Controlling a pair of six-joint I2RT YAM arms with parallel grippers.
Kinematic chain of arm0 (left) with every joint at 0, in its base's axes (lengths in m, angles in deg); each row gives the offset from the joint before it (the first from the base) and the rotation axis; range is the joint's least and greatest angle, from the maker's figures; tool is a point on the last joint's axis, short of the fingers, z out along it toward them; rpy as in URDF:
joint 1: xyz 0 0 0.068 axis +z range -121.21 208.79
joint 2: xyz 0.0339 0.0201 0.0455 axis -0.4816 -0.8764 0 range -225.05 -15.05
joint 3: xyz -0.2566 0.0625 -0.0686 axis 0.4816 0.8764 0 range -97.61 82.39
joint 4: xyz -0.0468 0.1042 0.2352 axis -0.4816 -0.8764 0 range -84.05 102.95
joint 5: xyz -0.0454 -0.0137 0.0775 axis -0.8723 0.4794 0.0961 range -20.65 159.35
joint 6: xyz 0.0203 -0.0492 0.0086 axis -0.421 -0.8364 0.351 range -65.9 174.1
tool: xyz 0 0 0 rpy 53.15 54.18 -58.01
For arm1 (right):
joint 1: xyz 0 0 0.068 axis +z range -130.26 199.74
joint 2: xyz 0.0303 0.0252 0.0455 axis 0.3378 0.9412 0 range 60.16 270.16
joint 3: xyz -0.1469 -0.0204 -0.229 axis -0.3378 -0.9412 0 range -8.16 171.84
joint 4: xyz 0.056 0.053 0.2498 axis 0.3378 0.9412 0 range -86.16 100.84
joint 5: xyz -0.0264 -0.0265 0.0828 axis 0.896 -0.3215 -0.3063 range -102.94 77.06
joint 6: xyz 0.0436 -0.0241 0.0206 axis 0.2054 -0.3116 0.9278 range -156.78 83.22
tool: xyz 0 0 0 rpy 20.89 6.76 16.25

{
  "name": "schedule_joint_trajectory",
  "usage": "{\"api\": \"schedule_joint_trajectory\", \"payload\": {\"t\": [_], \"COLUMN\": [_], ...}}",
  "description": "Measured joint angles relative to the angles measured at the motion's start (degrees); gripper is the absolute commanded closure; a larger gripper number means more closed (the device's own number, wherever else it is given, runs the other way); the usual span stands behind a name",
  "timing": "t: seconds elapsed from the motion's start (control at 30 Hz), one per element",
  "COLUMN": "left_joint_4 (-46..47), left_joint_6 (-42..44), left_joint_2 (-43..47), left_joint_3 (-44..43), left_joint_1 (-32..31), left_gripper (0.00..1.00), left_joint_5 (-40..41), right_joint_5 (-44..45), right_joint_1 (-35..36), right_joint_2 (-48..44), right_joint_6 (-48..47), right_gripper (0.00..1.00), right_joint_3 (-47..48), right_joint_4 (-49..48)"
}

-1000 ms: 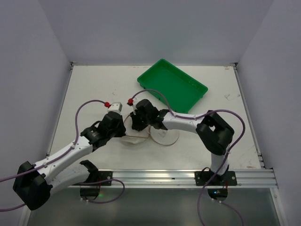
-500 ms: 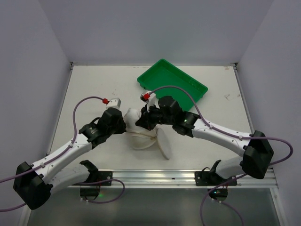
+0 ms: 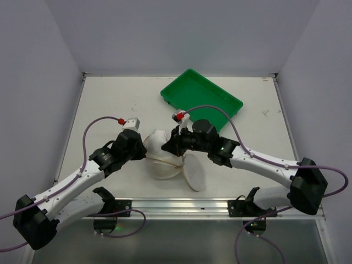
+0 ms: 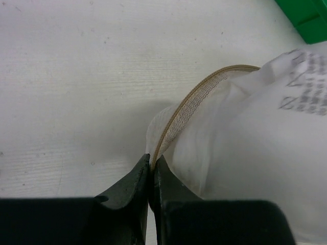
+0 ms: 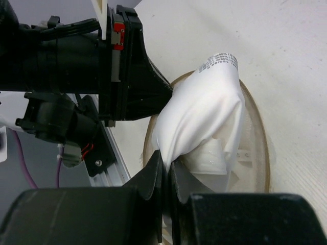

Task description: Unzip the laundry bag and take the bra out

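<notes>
Lying near the middle of the table [image 3: 110, 104], just in front of the green tray [image 3: 201, 99], the laundry bag [image 3: 163, 163] is crumpled between the 2 arms; its flat round face [image 3: 195, 171] stands tilted at its right side. The left end effector [image 4: 151, 171] is pinched together on the bag's tan edge band [image 4: 194, 102]; the right end effector [image 5: 167, 167] is clamped on a fold of the white bra, close beside the left one.
</notes>
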Motion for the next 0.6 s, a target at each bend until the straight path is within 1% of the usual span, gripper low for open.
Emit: {"api": "schedule_joint_trajectory", "payload": {"t": [0.07, 0.33, 0.6], "left_joint_4": [0.31, 0.61, 0.48], "left_joint_6": [-0.26, -2.01, -2.91], "left_joint_2": [0.17, 0.33, 0.17], "left_joint_3": [1.11, 3.91, 4.22], "left_joint_1": [-0.02, -0.02, 0.0], "left_gripper": [0.91, 0.93, 0.97], "left_joint_5": [-0.9, -1.09, -0.81], "right_joint_5": [1.42, 11.76, 15.1], "right_joint_1": [0.02, 0.02, 0.02], "right_joint_2": [-2.4, -14.67, -17.53], "right_joint_6": [1.2, 5.09, 9.6], "right_gripper": [1.0, 1.0, 1.0], "right_joint_3": [-2.32, -9.38, -11.04], "right_joint_4": [-1.38, -8.02, -13.55]}}
